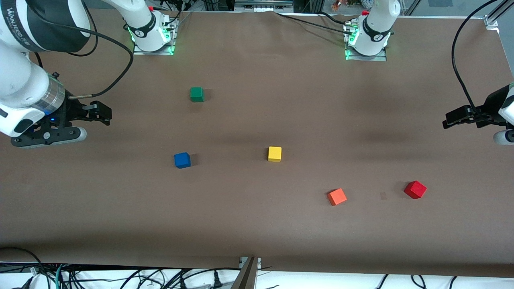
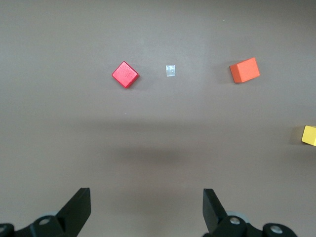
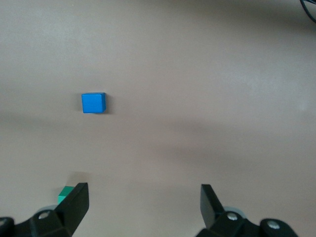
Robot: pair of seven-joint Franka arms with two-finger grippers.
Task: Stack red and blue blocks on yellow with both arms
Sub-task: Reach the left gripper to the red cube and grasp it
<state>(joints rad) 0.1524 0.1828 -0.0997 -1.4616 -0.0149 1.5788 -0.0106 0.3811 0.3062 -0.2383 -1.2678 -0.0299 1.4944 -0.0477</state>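
Observation:
The yellow cube [image 1: 274, 154] sits mid-table. The blue cube [image 1: 182, 160] lies beside it toward the right arm's end. The red cube [image 1: 415, 189] lies toward the left arm's end, nearer the front camera. My right gripper [image 1: 103, 113] hovers open and empty over the table at the right arm's end; its wrist view shows the blue cube [image 3: 93, 102] ahead of the open gripper [image 3: 144, 202]. My left gripper [image 1: 449, 120] hovers open and empty at the left arm's end; its wrist view shows the red cube [image 2: 125, 75], the yellow cube's edge [image 2: 309, 135] and the open gripper [image 2: 146, 205].
A green cube [image 1: 196, 94] lies nearer the robot bases, also showing in the right wrist view [image 3: 64, 195]. An orange cube [image 1: 337, 196] lies between yellow and red, also in the left wrist view [image 2: 244, 70]. A small clear patch [image 2: 170, 70] lies on the brown table between red and orange.

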